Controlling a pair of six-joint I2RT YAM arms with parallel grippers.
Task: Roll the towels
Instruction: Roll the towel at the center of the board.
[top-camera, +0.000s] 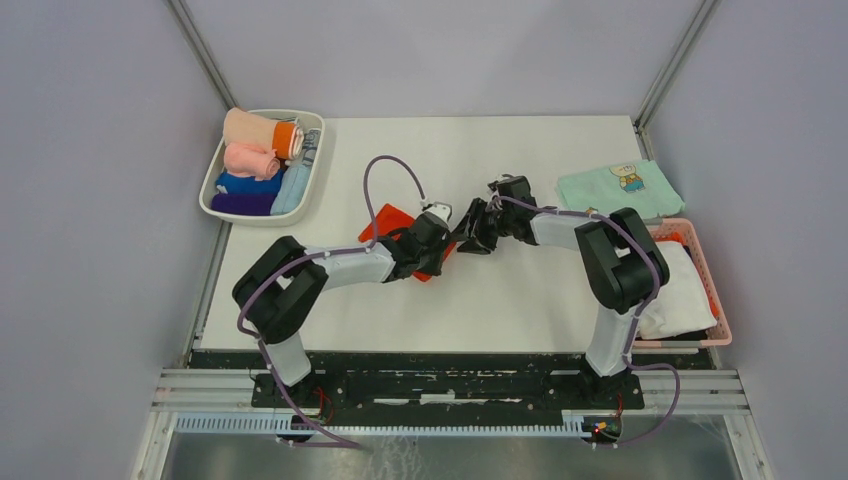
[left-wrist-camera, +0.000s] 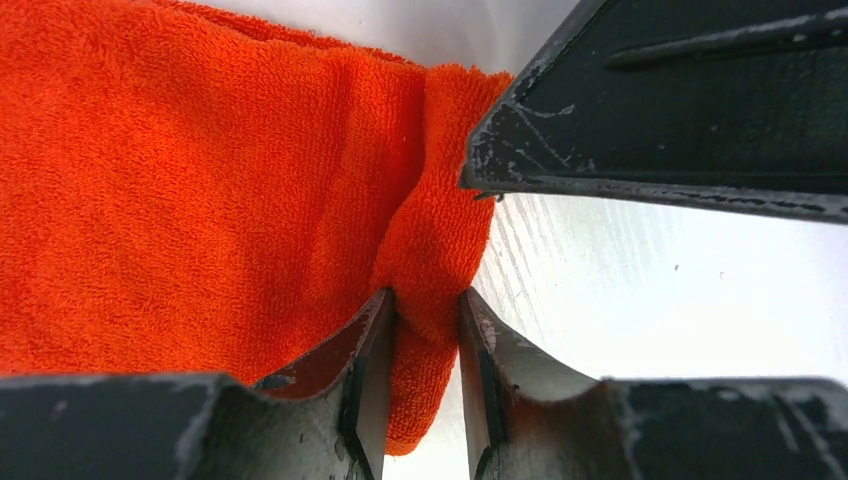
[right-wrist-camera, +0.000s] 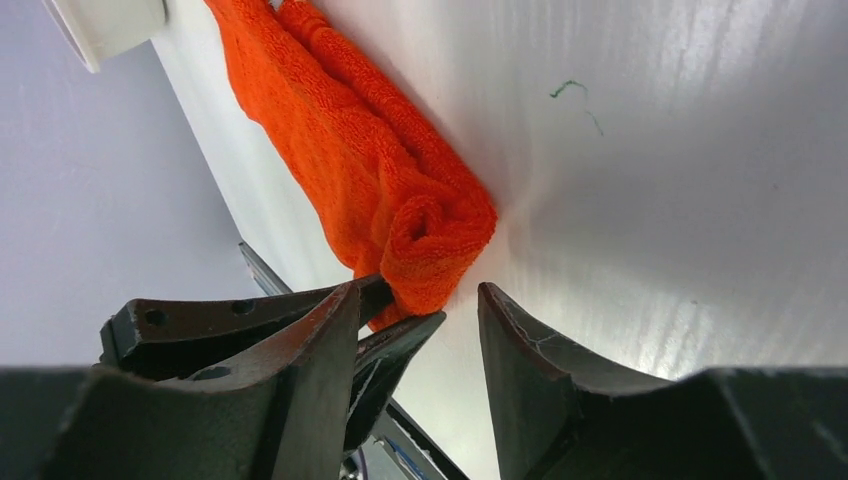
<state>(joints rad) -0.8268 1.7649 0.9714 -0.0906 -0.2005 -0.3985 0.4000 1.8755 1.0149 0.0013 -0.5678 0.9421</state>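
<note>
The red-orange towel (top-camera: 384, 221) lies on the table (top-camera: 500, 310) near the table's middle, and both arms meet over it. Most of it is hidden under the left arm in the top view, with one corner showing on the far side and a sliver on the near side.

The left hand (left-wrist-camera: 425, 312) sits at the towel's edge. Its fingers are drawn narrow and pinch a thick fold of the terry cloth, which stands up between them while the rest of the towel (left-wrist-camera: 200, 200) spreads flat away to one side.

The right hand (right-wrist-camera: 420, 295) faces the towel from the opposite side, tip to tip with the left hand (top-camera: 441, 246). Its jaws stand apart with nothing gripped between them. The rolled-up end of the towel (right-wrist-camera: 400, 190) lies just in front of the gap, close to one finger. I cannot tell whether it touches that finger.

Well to the left of the towel and farther back, a white bin (top-camera: 213, 186) holds several rolled cloths (top-camera: 252, 160). To the towel's right, past the right hand (top-camera: 474, 228), lies a mint-green cloth (top-camera: 615, 187) with a cartoon print, and nearer than that is a pink basket (top-camera: 704, 262) holding a white cloth (top-camera: 678, 292).
</note>
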